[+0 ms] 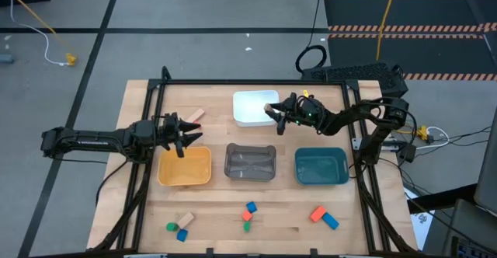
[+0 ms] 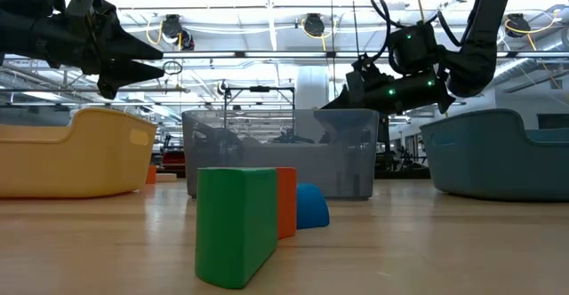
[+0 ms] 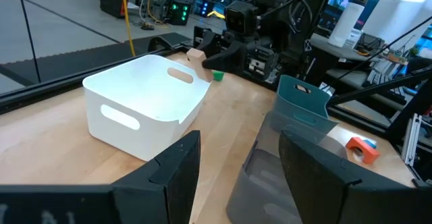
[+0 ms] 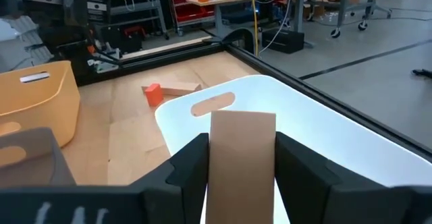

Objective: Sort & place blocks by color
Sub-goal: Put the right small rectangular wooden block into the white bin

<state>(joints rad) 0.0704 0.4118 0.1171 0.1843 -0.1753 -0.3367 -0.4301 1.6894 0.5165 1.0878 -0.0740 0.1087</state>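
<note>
1. Now, the tan wooden block (image 4: pixel 241 163) sits between the fingers of my right gripper (image 4: pixel 240 158), hanging over the white tray (image 4: pixel 324 126).
2. I judge it light, stiff and smooth-faced, so it could slip; the flat sides are the place to pinch it, as I am doing.
3. My right jaws are spread only to the block's width and touch both its sides. Whether they still grip firmly I cannot tell.
4. Beyond those jaws, a red-orange block (image 4: pixel 153 94) and another tan piece (image 4: pixel 179 88) lie on the table (image 4: pixel 121 126), past the tray's far end.
5. My left gripper (image 1: pixel 185 136) hangs over the yellow tray (image 1: pixel 184 168), jaws apart and empty.
6. More blocks (image 1: pixel 248 212) wait along the table's near edge.
</note>
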